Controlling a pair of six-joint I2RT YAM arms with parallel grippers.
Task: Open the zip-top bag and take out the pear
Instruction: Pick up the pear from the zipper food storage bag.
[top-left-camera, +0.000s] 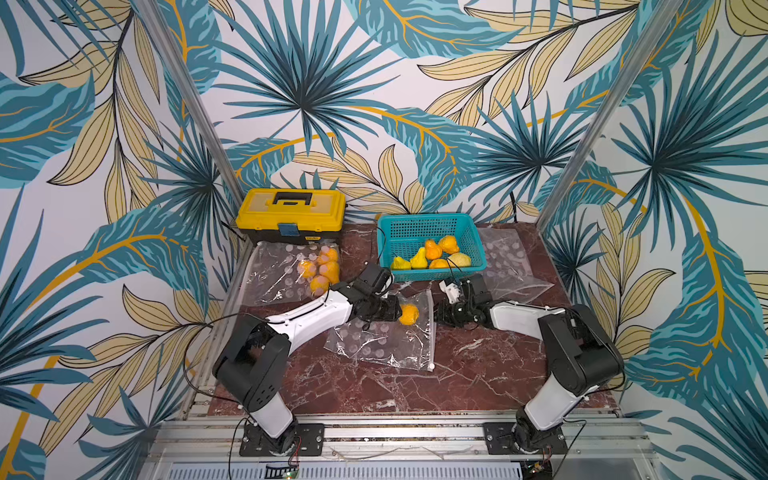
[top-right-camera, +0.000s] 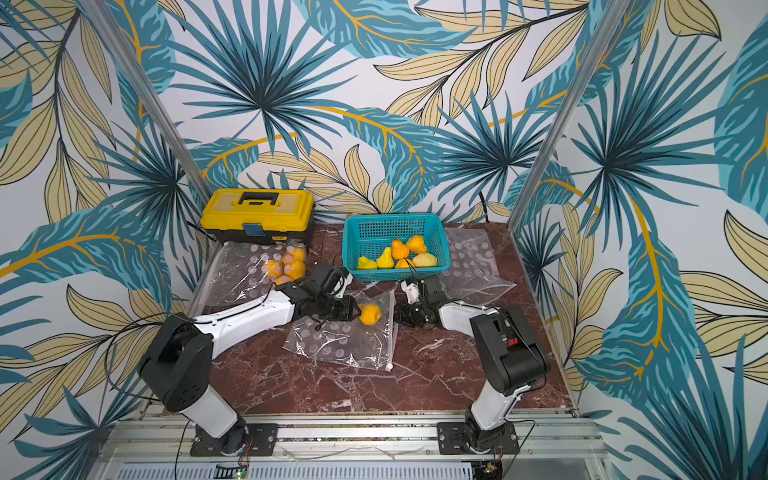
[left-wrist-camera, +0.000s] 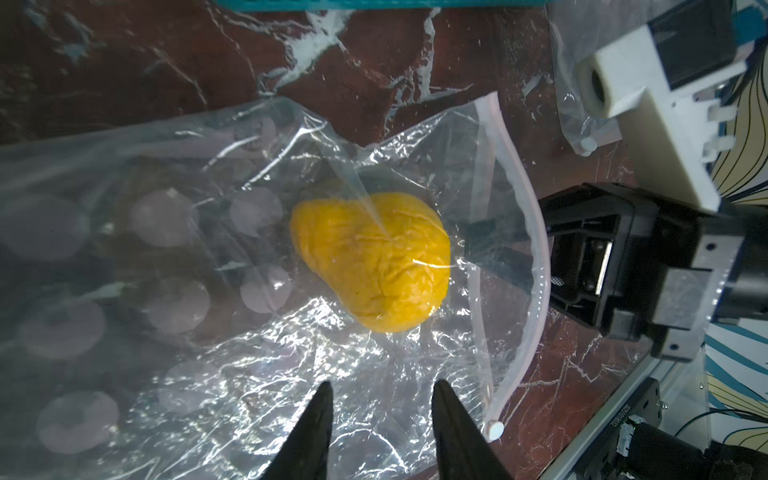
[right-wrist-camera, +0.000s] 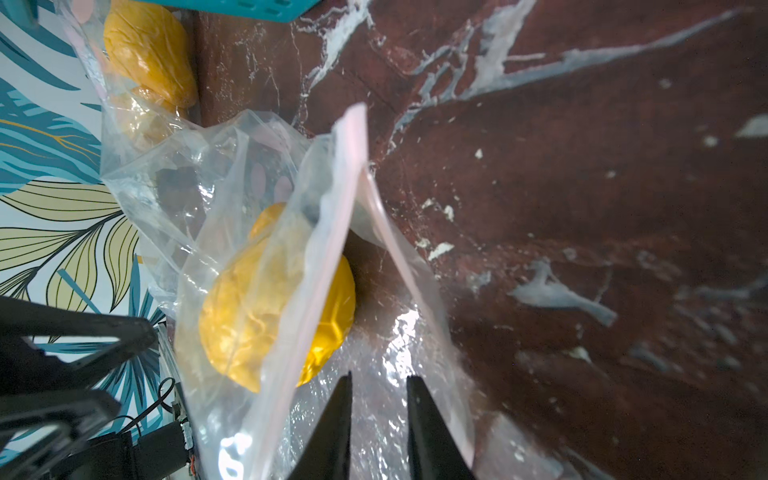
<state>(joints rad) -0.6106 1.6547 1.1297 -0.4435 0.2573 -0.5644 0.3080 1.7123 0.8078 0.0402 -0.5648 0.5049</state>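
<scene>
Left pincer (left-wrist-camera: 383, 384) half-wide over bag (left-wrist-camera: 187, 249); right pincer (right-wrist-camera: 380, 377) narrow at mouth; neither holding. Risk: tips catch film, shove pear (left-wrist-camera: 374, 262) deeper.

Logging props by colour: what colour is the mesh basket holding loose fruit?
The basket is teal, clearest in a top view.

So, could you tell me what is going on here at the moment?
The robot is working on a zip-top bag with a pear inside. The bag's mouth is parted, and the right end effector, only slightly open, points in between its lips toward the pear. The left end effector is open over the bag on the pear's other side. The pear is not yet out.
</scene>
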